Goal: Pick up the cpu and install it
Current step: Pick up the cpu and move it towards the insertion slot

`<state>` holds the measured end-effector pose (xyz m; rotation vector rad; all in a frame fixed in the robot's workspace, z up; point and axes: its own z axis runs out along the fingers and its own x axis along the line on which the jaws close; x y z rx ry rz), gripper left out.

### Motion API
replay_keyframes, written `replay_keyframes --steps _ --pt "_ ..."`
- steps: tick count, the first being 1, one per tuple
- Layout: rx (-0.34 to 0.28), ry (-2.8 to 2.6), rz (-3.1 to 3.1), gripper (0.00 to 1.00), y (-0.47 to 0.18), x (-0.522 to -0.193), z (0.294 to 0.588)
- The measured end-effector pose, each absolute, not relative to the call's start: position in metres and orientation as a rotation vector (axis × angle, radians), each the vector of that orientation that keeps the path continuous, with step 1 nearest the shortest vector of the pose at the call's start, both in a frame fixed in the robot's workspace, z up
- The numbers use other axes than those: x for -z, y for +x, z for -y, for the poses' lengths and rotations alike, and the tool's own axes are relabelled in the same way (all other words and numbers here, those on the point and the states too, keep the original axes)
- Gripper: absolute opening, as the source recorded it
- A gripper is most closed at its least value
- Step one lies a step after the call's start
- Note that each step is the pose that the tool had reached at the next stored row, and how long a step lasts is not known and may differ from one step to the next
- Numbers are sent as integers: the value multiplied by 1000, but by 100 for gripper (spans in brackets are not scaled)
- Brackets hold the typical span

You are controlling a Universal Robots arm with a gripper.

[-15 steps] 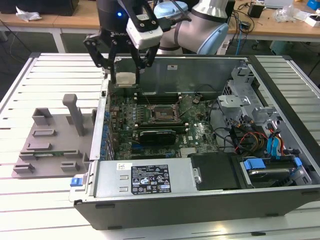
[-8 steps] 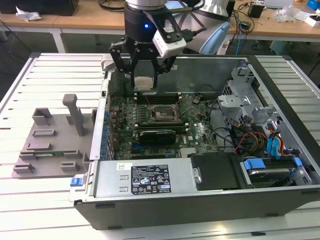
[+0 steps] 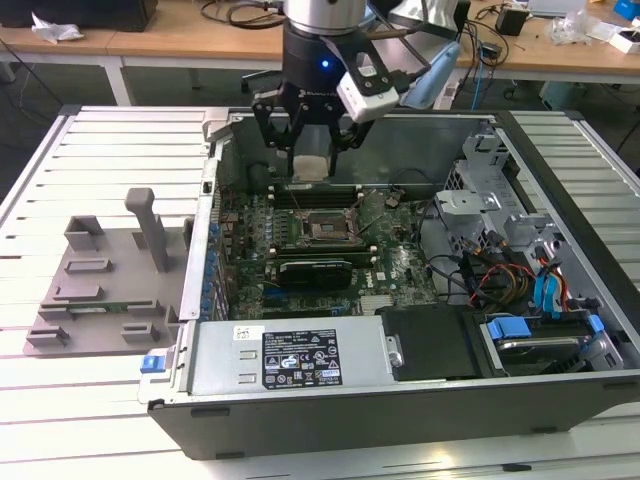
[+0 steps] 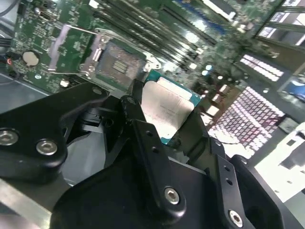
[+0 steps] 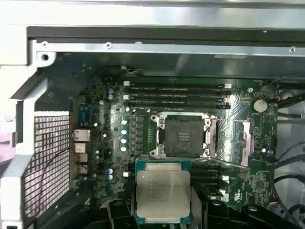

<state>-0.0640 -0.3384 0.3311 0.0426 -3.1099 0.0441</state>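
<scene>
The gripper (image 5: 163, 211) is closed just enough to pinch the cpu (image 5: 163, 191) by two opposite edges, its black fingers (image 4: 135, 110) pressed against the sides of the chip. The cpu lies flat in that hold, with its silvery metal top facing the wrist cameras and its green rim showing around it.

Beyond it is the open socket (image 5: 183, 136) on the motherboard (image 5: 248, 186). The contact bed is bare and the metal clamp frame (image 5: 246, 143) is swung off to one side. Nothing sits in the socket, so the cpu is not yet installed.

In the exterior view the gripper (image 3: 312, 160) hangs above the board with the cpu (image 3: 313, 167) well clear of it, and the socket (image 3: 322, 228) lies below, a little toward the camera. In the first wrist view the cpu's edges look about parallel to the socket's, and both appear slightly longer along the same direction, so the two seem squared to each other.

Past the socket run the memory slots (image 5: 176, 95), then the far wall of the computer case (image 5: 157, 47). Outside the case, on the exterior view's left, a grey plastic tray (image 3: 90, 290) rests on the slatted table (image 3: 60, 150).
</scene>
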Motion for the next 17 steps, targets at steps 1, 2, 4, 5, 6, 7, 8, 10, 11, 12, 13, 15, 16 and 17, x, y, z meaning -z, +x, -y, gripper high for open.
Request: replay_keyframes --steps 1,2,4,5,6,7,8,10,11,12,13,15,16,17 --pt "-44 43 3109 55 -62 -329 337" --pt "-44 42 3109 55 -59 -327 335" --pt "-44 42 3107 55 -56 -323 333" --pt "-44 42 3107 55 -54 -321 331" --pt "-44 42 3106 55 -52 -318 330" --pt "-44 42 3106 55 -50 -317 329" --pt "-44 42 3106 55 -48 -313 328" --pt "-44 42 3105 55 -45 -309 327" --pt "-44 42 3104 55 -44 -306 326" --pt "-44 42 3104 55 -41 -303 325" --pt "-44 42 3103 55 -37 -299 324" --pt "-44 43 3102 55 -32 -294 322" --pt "-44 43 3101 55 -30 -293 322" --pt "-44 42 3101 55 -28 -289 320"
